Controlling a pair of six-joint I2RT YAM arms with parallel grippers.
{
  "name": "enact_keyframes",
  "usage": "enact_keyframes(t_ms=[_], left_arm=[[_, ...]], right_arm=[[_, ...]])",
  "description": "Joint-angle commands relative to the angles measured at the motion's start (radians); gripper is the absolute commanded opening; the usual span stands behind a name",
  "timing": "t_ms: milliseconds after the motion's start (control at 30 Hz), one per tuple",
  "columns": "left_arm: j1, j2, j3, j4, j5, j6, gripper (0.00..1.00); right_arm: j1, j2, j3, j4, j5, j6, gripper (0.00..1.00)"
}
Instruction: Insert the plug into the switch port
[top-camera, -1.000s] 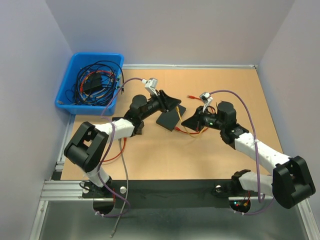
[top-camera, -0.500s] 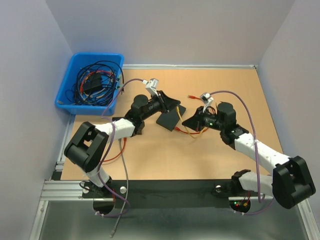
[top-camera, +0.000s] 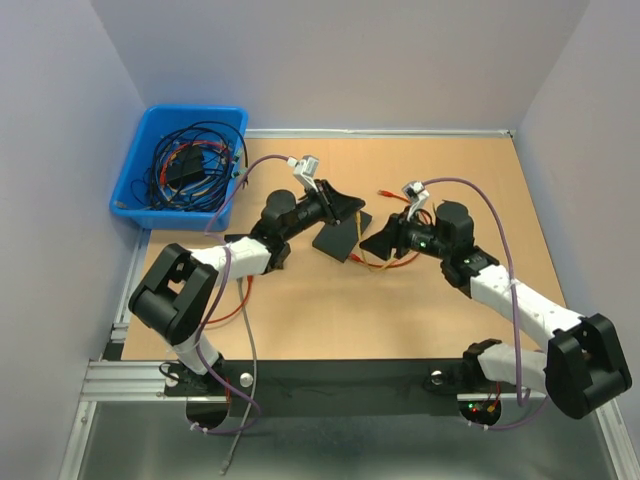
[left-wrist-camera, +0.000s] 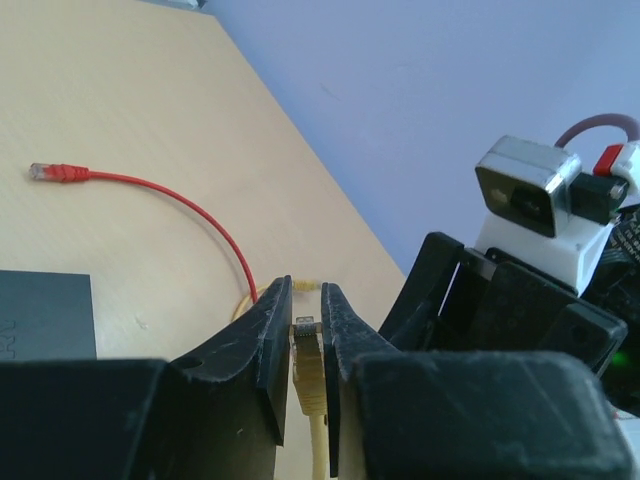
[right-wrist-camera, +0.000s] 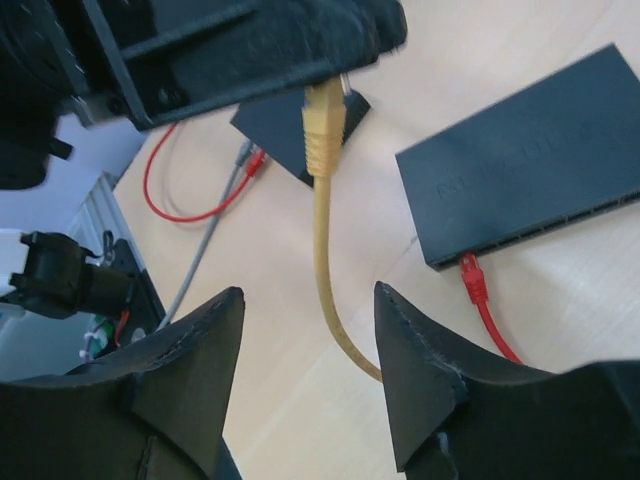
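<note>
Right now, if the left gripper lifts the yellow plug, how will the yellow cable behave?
Probably floppy: the cable hangs from the plug in a loose curve, so it should trail. Likely light, since the left gripper holds it by a thin pinch. The plug looks rigid but could twist in that grip.

From the top view you are looking down from above and behind the robot, taking in the whole table (top-camera: 300, 310), with its near edge lying along the bottom. The left wrist camera is riding close behind the left gripper (left-wrist-camera: 305, 300), skimming low across the tabletop toward the right arm's wrist camera (left-wrist-camera: 527, 188) — which is facing back. The right wrist camera is peering steeply down past the right gripper (right-wrist-camera: 308, 295), very near. All three views are sharing the black switch (right-wrist-camera: 530, 150); both wrist views are sharing the yellow plug (right-wrist-camera: 324, 125).
</note>
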Motion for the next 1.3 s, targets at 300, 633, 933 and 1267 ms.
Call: enact_keyframes(t_ms=[300, 633, 933, 1267], left_arm=[[0.037, -0.043, -0.11, 0.508, 0.246, -0.177, 0.0], [0.1, 0.102, -0.163, 1.103, 0.321, -0.51, 0.0], [0.102, 0.068, -0.155, 1.105, 0.311, -0.52, 0.0], [0.102, 0.036, -0.14, 1.102, 0.311, -0.533, 0.0]], right_arm=[[-0.003, 0.005, 0.232, 0.107, -0.131, 0.158, 0.37], [-0.012, 0.038, 0.259, 0.144, -0.218, 0.2, 0.41], [-0.014, 0.085, 0.147, 0.164, -0.237, 0.201, 0.43], [-0.014, 0.159, 0.161, 0.219, -0.255, 0.244, 0.4]])
